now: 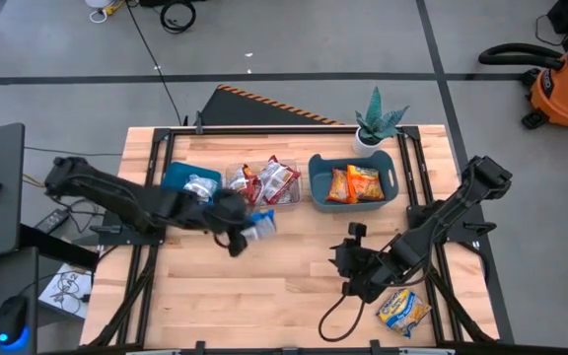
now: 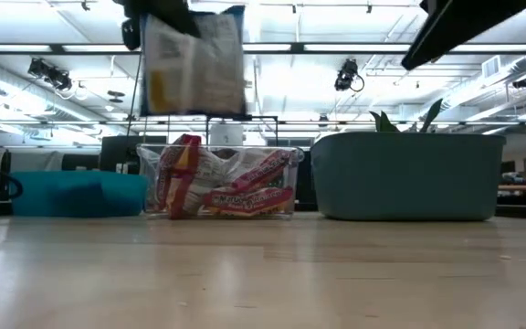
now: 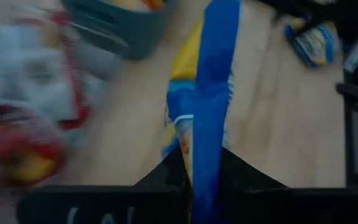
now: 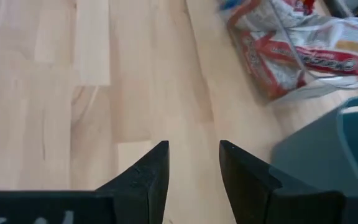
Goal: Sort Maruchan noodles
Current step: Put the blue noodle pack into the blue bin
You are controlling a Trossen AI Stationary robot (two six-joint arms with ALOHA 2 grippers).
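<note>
My left gripper (image 1: 239, 231) is shut on a blue-and-yellow noodle packet (image 1: 261, 225), held high above the table (image 2: 194, 66) in front of the clear tub (image 1: 264, 183). The tub holds red-and-silver packets (image 2: 231, 187). A blue bin (image 1: 187, 181) at the far left holds one packet. A grey-blue bin (image 1: 353, 180) holds orange packets (image 1: 355, 183). A second blue-and-yellow packet (image 1: 403, 309) lies flat on the table near the right front. Beside it my right gripper (image 4: 191, 168) stands open over bare wood (image 1: 346, 262), with nothing between its fingers. My left gripper pinches the blue-and-yellow packet between its two fingers (image 3: 166, 177), which close on its flat faces near one end (image 3: 205, 163). The packet stands edge-on between them. It hangs below the gripper, upright and clear of the table (image 2: 194, 91).
A potted plant (image 1: 378, 123) stands at the table's far right corner. The three containers line the far half of the table. Bare wood spreads across the near middle (image 1: 264, 296). A black cable (image 1: 338, 320) loops on the table below my right arm.
</note>
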